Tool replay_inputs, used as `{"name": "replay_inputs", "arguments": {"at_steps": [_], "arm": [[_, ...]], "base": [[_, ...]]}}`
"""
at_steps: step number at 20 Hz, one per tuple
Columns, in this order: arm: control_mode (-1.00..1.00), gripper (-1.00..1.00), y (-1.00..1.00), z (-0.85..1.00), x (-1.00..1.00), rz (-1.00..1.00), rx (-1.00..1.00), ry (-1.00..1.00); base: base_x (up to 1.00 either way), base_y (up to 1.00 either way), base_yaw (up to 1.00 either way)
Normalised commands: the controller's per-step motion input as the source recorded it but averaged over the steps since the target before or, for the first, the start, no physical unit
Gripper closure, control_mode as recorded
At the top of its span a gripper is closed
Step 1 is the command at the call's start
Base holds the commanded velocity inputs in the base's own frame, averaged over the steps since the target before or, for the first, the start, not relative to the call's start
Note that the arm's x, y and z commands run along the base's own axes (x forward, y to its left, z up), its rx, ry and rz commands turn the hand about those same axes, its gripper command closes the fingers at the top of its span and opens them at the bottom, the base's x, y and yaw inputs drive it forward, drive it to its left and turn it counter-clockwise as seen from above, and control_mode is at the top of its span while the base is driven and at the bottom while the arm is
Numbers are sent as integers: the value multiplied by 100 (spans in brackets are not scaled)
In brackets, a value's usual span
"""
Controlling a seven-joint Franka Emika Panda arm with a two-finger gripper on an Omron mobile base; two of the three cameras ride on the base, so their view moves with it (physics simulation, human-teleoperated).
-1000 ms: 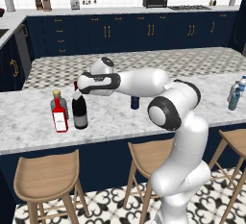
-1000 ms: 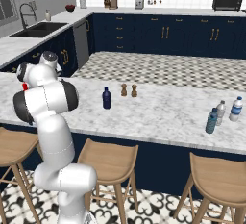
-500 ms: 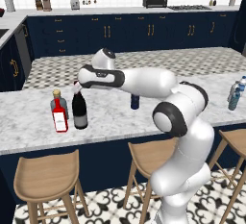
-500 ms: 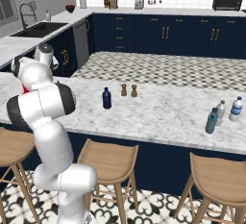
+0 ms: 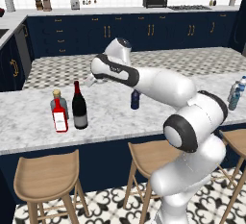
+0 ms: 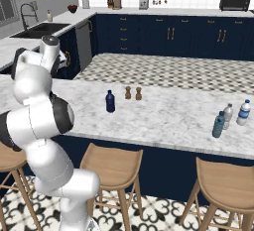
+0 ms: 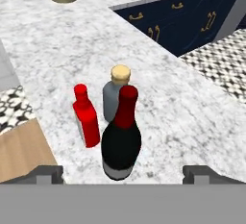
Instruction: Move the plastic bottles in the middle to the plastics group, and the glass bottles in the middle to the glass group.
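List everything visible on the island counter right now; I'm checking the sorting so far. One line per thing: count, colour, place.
wine bottle: 1, near-black, red neck, left end, upright beside the glass group
red flat bottle: 1, red, white label, left end
squat bottle: 1, clear-grey, tan stopper, behind the red one
navy bottle: 1, dark blue, counter middle
shakers: 2, brown, middle
water bottles: 3, clear and blue, right end
gripper: 1, fingertips apart, above the wine bottle, holding nothing

We see two tiny brown shakers (image 6: 133,93) standing side by side on the marble counter (image 6: 168,121), with wooden stools (image 6: 113,163) tucked below its front edge.
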Motion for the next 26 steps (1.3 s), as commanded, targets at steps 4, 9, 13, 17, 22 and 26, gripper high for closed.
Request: {"name": "replay_inputs", "arguments": {"at_steps": [4, 9, 13, 17, 22, 26], "arm": [[-100, -100, -91, 0, -14, -8, -10, 0], [-100, -100, -89, 0, -7, -9, -12, 0], [-100, -100, -91, -1, 6, -12, -15, 4], [-100, -100, -83, -28, 37, -19, -10, 13], [-100, -100, -56, -60, 81, -20, 0, 15], [-100, -100, -29, -25, 69, -25, 0, 18]], "base": [[0, 0, 0], [0, 0, 0], [0, 0, 0], [0, 0, 0], [0, 0, 0], [0, 0, 0]]}}
